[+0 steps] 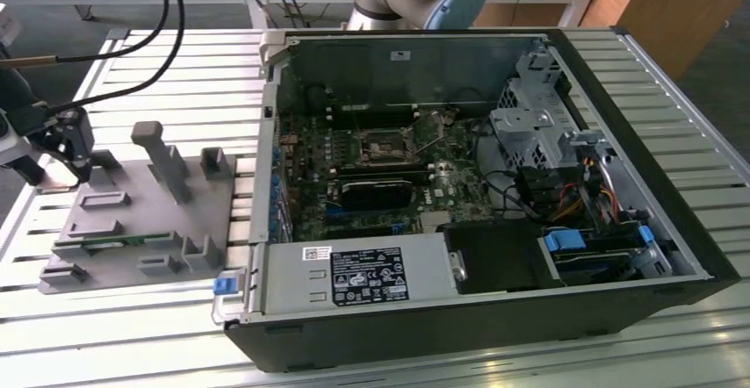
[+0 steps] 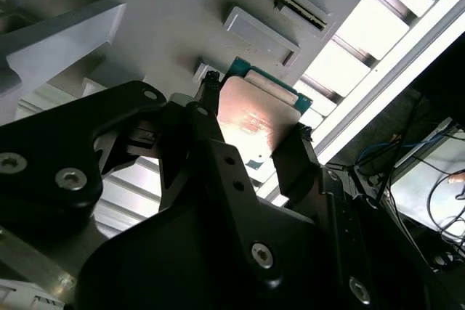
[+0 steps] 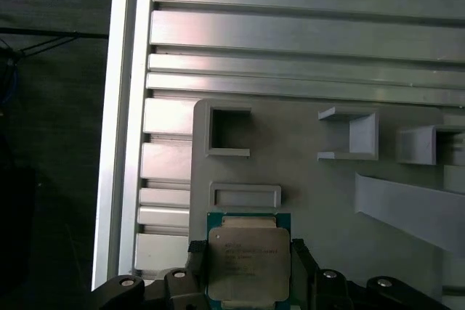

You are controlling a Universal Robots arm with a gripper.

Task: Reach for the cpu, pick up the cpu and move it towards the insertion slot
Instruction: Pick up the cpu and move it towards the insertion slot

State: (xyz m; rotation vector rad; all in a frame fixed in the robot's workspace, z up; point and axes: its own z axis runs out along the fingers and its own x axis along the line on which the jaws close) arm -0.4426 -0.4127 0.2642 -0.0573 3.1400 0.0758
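Note:
The cpu [image 3: 247, 258], a flat silvery square on a green rim, sits between my gripper's [image 3: 247, 270] two black fingers [image 3: 195, 266], which press on its opposite edges. In the second wrist view the cpu [image 2: 254, 117] shows its shiny metal top, just above the grey fixture, with the gripper [image 2: 256, 110] shut on it. In the exterior view the gripper [image 1: 77, 170] hangs over the fixture's corner at the exterior view's left. The insertion slot [image 1: 381, 148], a dark square in a metal frame, lies on the motherboard inside the open case, far from the gripper.
The grey plastic fixture [image 1: 140, 217] has raised posts and recesses, and a thin green memory strip [image 1: 118, 240] lies in it. The open computer case [image 1: 656, 186] has tall walls, drive cages and cables. Black hoses [image 1: 164, 46] trail over the slatted aluminium table [image 1: 118, 335].

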